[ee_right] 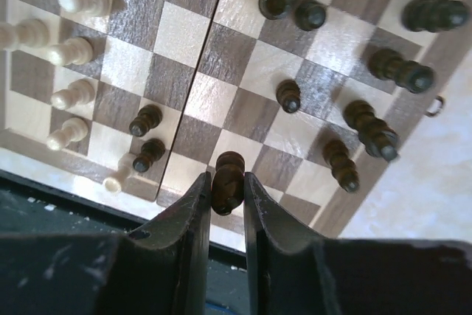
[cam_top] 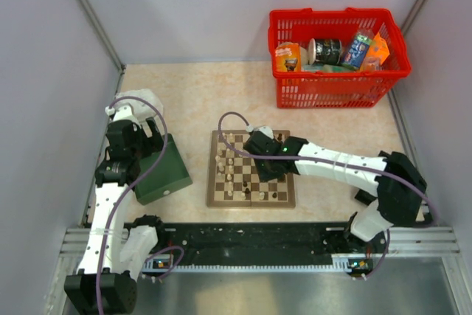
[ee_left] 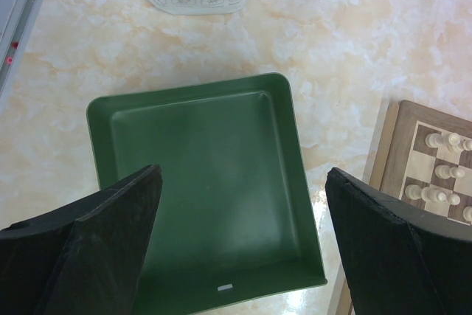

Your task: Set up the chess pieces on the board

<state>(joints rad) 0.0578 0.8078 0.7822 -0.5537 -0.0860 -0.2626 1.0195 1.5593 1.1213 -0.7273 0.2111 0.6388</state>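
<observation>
right end effector [ee_right: 225, 182] closed on 1 dark brown chess piece [ee_right: 228, 166], board [ee_right: 181, 35] directly beneath it; left end effector [ee_left: 243, 175] spread wide open, nothing held, green box [ee_left: 199, 130] seen beneath it

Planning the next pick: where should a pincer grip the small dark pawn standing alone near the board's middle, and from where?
Probably by its round head, straight down from above: the pawn stands upright on the board with its narrow top free. Keep the closing line clear of the taller dark pieces standing near on one side.
</observation>
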